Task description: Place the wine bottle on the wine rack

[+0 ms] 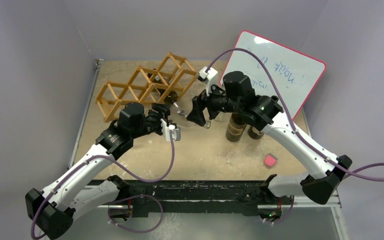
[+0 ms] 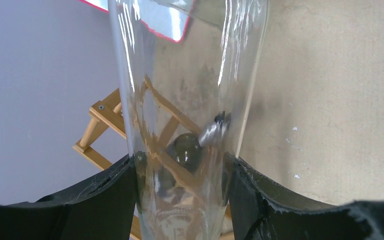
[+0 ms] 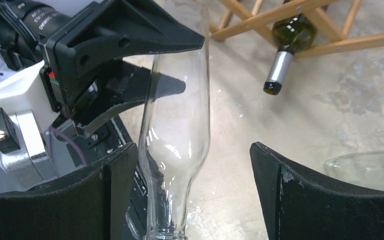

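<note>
The clear glass wine bottle [image 2: 185,75] is clamped between the left jaws. The right jaws are spread apart around it, with the wine rack [image 2: 103,117] seen beyond them.

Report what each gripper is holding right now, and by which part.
The left gripper is shut on the clear glass bottle, clamped around its wide body. The right gripper is open around the bottle's neck end, holding nothing.
</note>
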Robot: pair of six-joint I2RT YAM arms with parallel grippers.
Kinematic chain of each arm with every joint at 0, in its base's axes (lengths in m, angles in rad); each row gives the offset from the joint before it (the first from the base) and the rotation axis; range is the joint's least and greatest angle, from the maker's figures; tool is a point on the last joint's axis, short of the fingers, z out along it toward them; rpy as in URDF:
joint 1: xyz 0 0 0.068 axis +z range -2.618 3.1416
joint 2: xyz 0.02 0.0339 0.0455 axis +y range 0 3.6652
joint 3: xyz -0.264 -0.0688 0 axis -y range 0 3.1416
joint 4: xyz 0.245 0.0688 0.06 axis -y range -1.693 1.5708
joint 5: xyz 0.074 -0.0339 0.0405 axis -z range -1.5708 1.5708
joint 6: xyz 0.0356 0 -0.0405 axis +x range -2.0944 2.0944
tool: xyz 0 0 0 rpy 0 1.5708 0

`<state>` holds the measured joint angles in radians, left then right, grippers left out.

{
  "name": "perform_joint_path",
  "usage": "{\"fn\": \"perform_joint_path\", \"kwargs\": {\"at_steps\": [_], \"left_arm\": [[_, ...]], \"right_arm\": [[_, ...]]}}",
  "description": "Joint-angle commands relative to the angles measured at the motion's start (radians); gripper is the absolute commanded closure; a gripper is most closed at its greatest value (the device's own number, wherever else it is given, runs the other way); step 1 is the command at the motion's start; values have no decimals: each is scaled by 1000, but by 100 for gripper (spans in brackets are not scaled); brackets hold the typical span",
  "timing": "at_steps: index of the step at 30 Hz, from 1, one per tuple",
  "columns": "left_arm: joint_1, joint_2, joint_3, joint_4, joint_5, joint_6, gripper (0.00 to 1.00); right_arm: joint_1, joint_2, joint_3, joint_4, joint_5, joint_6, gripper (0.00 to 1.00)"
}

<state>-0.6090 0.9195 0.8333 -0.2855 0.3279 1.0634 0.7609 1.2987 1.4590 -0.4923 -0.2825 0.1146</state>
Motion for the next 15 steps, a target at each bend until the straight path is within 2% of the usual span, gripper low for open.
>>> {"fn": "perform_joint_path", "kwargs": {"at_steps": [1,10,15], "left_arm": [[2,-31,55,50,10,75,100],[2,-36,44,62,8,101,100],[2,-37,41,65,5,106,100]], "right_arm": [[5,2,-6,22,-116,-21,15],[5,68,-45,67,-233,16,16],[6,87,-60,59,-220,21,26]]}}
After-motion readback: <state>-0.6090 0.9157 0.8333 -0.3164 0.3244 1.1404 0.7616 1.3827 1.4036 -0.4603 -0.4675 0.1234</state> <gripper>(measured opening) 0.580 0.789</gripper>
